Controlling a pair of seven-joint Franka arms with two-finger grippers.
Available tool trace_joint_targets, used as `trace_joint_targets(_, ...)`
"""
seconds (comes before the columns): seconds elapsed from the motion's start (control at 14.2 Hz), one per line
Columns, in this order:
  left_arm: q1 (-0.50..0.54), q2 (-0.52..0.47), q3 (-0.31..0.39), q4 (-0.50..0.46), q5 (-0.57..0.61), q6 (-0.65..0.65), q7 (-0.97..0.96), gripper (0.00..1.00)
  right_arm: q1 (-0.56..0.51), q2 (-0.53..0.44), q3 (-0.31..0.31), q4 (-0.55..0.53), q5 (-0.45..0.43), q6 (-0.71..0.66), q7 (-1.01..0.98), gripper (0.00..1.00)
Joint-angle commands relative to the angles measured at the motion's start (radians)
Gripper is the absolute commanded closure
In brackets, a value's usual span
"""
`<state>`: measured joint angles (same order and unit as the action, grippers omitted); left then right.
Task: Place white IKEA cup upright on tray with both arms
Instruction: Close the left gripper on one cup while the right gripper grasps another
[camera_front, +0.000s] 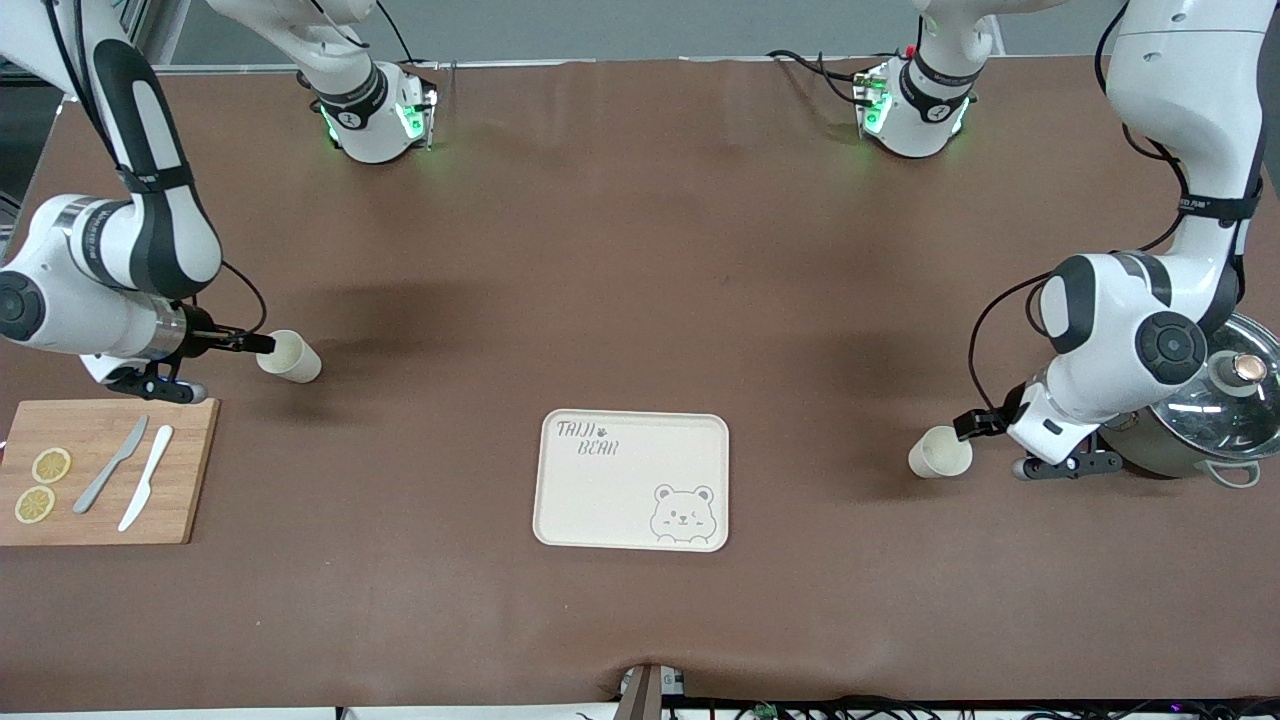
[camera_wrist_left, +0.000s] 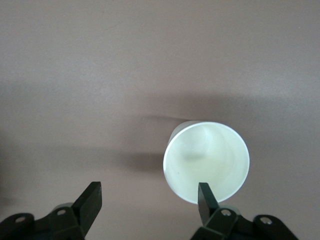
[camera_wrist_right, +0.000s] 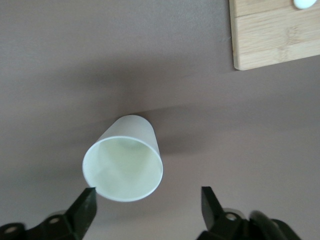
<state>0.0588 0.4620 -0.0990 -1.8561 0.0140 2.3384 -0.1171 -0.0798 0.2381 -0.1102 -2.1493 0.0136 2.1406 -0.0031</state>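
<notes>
Beside left gripper (camera_front: 968, 424): pot (camera_front: 1200, 420); beside right gripper (camera_front: 262, 343): cutting board (camera_front: 110, 470).

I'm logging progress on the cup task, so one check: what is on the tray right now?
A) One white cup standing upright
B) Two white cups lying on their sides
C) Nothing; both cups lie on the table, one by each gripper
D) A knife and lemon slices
C: the tray is bare, one cup lies by the right gripper and the other cup by the left gripper, both grippers open.
</notes>
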Motion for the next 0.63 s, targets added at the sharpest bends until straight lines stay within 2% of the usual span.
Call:
trace_joint_targets(0.0,-0.002,0.059,-0.001,0.044,-0.019,0.022,0.010,0.21,-0.020,-0.040,0.012,-0.093,0.005,0.094,-0.003,0.31)
trace_joint_targets(0.14,-0.002,0.081,-0.002,0.060,-0.019,0.041,0.010,0.28,-0.026,-0.034,0.014,-0.104,0.006,0.107,-0.002,0.43)
trace_joint_targets(0.21,-0.007,0.092,-0.002,0.061,-0.019,0.053,0.010,0.34,-0.026,-0.031,0.014,-0.107,0.011,0.108,-0.002,0.56)
trace_joint_targets(0.28,-0.011,0.102,-0.002,0.063,-0.019,0.067,0.010,0.41,-0.026,-0.030,0.014,-0.110,0.014,0.111,-0.002,0.64)
trace_joint_targets(0.42,-0.011,0.112,-0.002,0.063,-0.019,0.076,0.011,0.77,-0.028,-0.026,0.014,-0.124,0.014,0.146,-0.002,0.74)
trace_joint_targets(0.49,-0.011,0.115,-0.001,0.063,-0.019,0.076,0.010,0.92,-0.028,-0.026,0.014,-0.142,0.014,0.189,-0.002,0.74)
trace_joint_targets(0.56,-0.011,0.115,-0.001,0.064,-0.019,0.076,0.011,1.00,-0.028,-0.026,0.014,-0.156,0.014,0.215,0.000,0.74)
